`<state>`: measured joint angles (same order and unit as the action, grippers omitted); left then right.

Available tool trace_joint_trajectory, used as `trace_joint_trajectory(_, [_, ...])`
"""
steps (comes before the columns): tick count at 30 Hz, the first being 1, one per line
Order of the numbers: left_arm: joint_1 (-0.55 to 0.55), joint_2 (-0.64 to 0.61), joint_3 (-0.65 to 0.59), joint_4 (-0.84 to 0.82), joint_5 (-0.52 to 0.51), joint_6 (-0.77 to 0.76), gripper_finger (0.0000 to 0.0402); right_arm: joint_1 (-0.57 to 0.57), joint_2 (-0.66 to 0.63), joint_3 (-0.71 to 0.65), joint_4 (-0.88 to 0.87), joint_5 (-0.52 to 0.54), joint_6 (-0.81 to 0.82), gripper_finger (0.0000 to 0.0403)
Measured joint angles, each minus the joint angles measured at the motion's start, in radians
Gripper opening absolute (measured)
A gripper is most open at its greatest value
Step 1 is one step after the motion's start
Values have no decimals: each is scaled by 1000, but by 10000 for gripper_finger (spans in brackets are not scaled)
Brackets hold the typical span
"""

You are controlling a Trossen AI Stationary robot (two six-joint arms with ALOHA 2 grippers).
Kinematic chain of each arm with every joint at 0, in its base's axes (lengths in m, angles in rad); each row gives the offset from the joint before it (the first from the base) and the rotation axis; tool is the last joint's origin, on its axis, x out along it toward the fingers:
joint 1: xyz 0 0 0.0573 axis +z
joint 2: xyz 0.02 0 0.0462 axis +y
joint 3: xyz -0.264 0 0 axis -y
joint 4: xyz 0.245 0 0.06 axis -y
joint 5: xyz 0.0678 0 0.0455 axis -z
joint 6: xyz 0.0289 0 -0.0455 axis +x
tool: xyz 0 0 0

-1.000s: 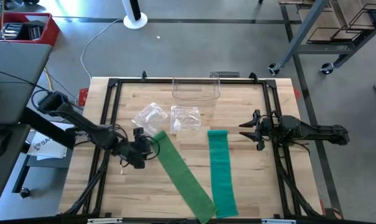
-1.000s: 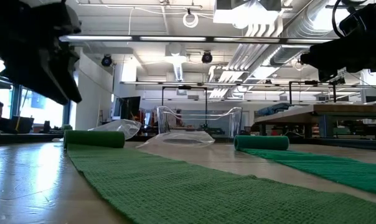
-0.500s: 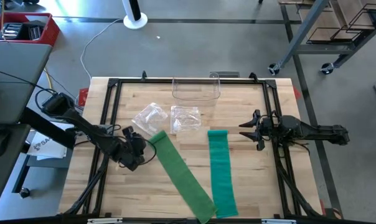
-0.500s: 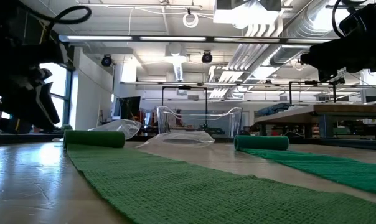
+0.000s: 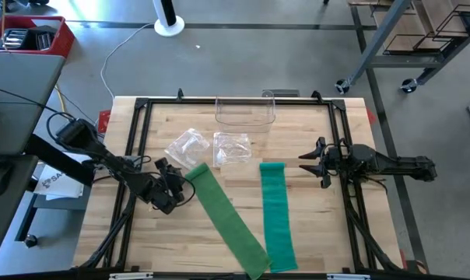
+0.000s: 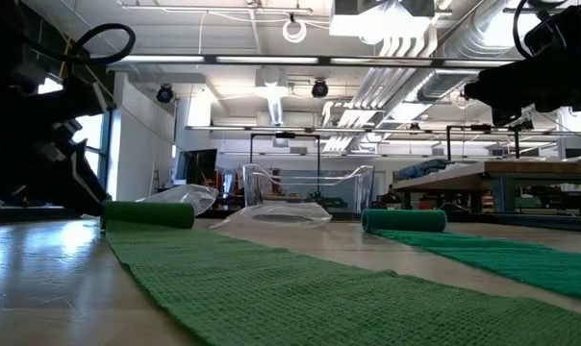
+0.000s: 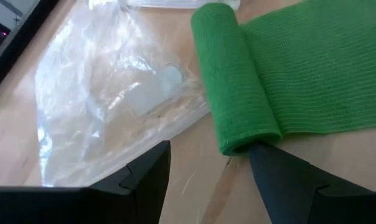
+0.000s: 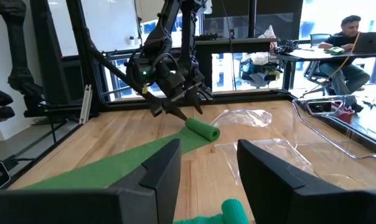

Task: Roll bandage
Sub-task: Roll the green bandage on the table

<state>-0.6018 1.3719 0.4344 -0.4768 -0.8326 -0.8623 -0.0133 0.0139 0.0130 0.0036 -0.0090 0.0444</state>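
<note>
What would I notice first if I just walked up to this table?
Two long green bandages: the light green bandage slanting across the middle and the teal bandage lying straight beside it. The left gripper, open, sits at the light one's rolled end, with crinkly plastic bags just behind.

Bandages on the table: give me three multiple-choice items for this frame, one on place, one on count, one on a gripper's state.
1. Where is the left gripper?
A. at the rolled end of the lighter green bandage
B. over the clear container
C. beside the right gripper

2. How many green bandages lie on the table?
A. one
B. two
C. four

3. How do the left gripper's fingers stand?
A. shut on the roll
B. shut on a plastic bag
C. open, holding nothing

Answers: 1 A, the high view shows it beside that roll. 2 B, the lighter one and the darker green bandage. 3 C, the left wrist view shows a gap, with the roll just beyond the fingertips.
</note>
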Motion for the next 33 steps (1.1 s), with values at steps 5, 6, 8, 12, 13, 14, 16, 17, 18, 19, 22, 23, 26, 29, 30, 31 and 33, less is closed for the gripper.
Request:
trace_joint_trajectory(5, [0, 42, -43, 131, -15, 1, 213, 0, 0, 0, 0, 0, 0, 150])
trace_joint_trajectory(6, [0, 50, -46, 140, -24, 0, 211, 0, 0, 0, 0, 0, 0, 150])
trace_joint_trajectory(8, [0, 66, -46, 148, -45, 0, 203, 0, 0, 0, 0, 0, 0, 150])
trace_joint_trajectory(12, [0, 98, -46, 181, -69, 1, 181, 0, 0, 0, 0, 0, 0, 150])
trace_joint_trajectory(13, [0, 107, -46, 196, -71, 2, 175, 0, 0, 0, 0, 0, 0, 150])
trace_joint_trajectory(14, [0, 117, -46, 214, -74, 6, 170, 0, 0, 0, 0, 0, 0, 150])
trace_joint_trajectory(16, [0, 134, -46, 246, -77, 23, 160, 0, 0, 0, 0, 0, 0, 150])
trace_joint_trajectory(17, [0, 140, -45, 259, -78, 28, 156, 0, 0, 0, 0, 0, 0, 150])
trace_joint_trajectory(18, [0, 142, -45, 264, -78, 35, 154, 0, 0, 0, 0, 0, 0, 150])
trace_joint_trajectory(19, [0, 142, -45, 264, -76, 35, 152, 0, 0, 0, 0, 0, 0, 150])
trace_joint_trajectory(22, [-1, 121, -45, 238, -62, 44, 151, 0, 0, 0, 0, 0, 0, 150])
trace_joint_trajectory(23, [-1, 109, -45, 229, -57, 59, 151, 0, 0, 0, 0, 0, 0, 150])
trace_joint_trajectory(26, [-1, 71, -45, 230, -52, 117, 157, 0, 0, 0, 0, 0, 0, 150])
trace_joint_trajectory(29, [8, 52, -45, 236, -52, 162, 164, 0, 0, 0, 0, 0, 0, 150])
trace_joint_trajectory(30, [13, 50, -45, 236, -52, 172, 166, 0, 0, 0, 0, 0, 0, 150])
trace_joint_trajectory(31, [19, 51, -45, 236, -52, 184, 167, 0, 0, 0, 0, 0, 0, 150])
trace_joint_trajectory(33, [35, 51, -45, 230, -52, 205, 167, 0, 0, 0, 0, 0, 0, 150])
